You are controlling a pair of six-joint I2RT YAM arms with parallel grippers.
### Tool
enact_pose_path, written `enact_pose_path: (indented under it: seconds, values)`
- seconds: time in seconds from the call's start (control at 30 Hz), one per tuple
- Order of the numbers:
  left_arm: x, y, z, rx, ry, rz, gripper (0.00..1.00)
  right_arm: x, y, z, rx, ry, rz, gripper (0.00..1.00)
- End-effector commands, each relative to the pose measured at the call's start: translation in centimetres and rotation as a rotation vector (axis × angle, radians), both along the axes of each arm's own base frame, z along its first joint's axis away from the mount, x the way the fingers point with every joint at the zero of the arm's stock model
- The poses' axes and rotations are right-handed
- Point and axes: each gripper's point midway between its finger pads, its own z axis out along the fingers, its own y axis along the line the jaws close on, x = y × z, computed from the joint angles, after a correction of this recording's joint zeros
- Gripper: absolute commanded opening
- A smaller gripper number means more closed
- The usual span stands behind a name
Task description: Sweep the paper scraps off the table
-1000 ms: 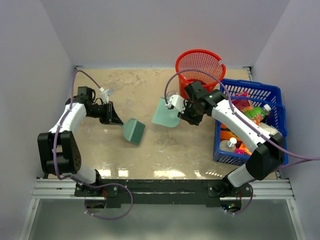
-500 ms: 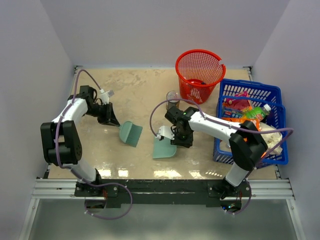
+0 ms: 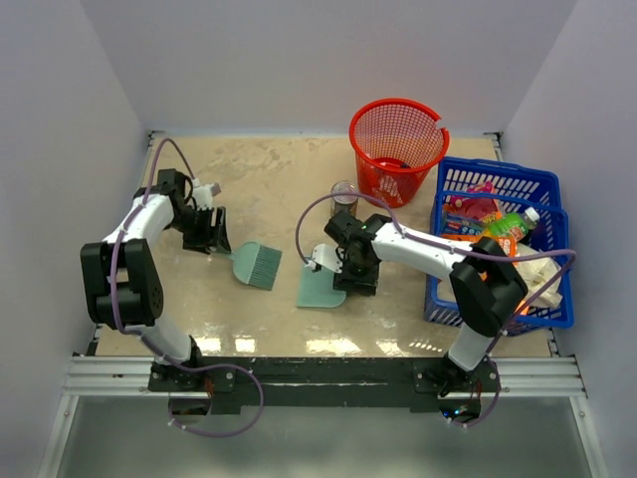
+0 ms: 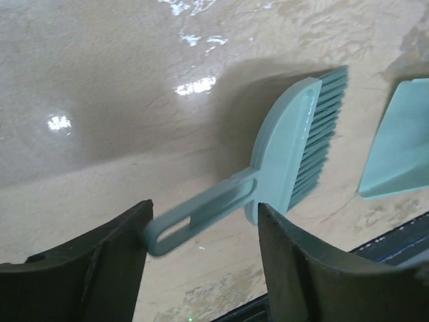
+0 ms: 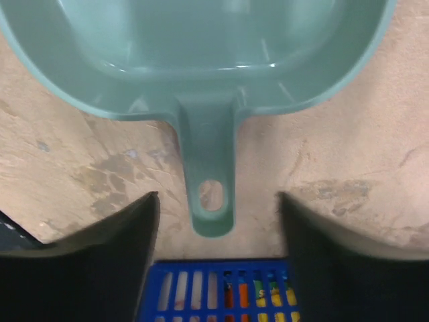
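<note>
No paper scraps show on the table in any view. A teal hand brush sits tilted on it, its handle raised. Its looped handle lies between the fingers of my open left gripper, with its end close by the left finger. A teal dustpan also rests on the table. My right gripper stands wide open around the dustpan's handle, with a gap on both sides.
A red mesh basket stands at the back right, with a clear cup in front of it. A blue crate of packaged goods fills the right side, to the right of my right gripper. Lilac walls enclose the table.
Both grippers have opened and let go of the brush and the dustpan. The right arm brought the dustpan down from beside the red basket to the table.
</note>
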Motion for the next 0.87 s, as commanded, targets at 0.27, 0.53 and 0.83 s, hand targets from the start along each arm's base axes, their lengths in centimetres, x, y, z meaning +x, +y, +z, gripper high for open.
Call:
enact_pose_path:
  seconds: [0.27, 0.53, 0.83]
  values:
    - [3.0, 4.3, 2.2, 0.227, -0.165, 0.046, 1.0, 2.2, 3.2, 9.8, 0.289, -0.215, -0.106, 0.99]
    - [7.8, 5.1, 9.8, 0.266, -0.466, 0.082, 1.0, 7.2, 5.0, 19.8, 0.513, -0.498, -0.387, 0.99]
    - [11.7, 6.1, 18.2, 0.306, -0.695, 0.148, 1.0, 12.1, 4.0, 27.7, 0.628, -0.763, -0.521, 0.99]
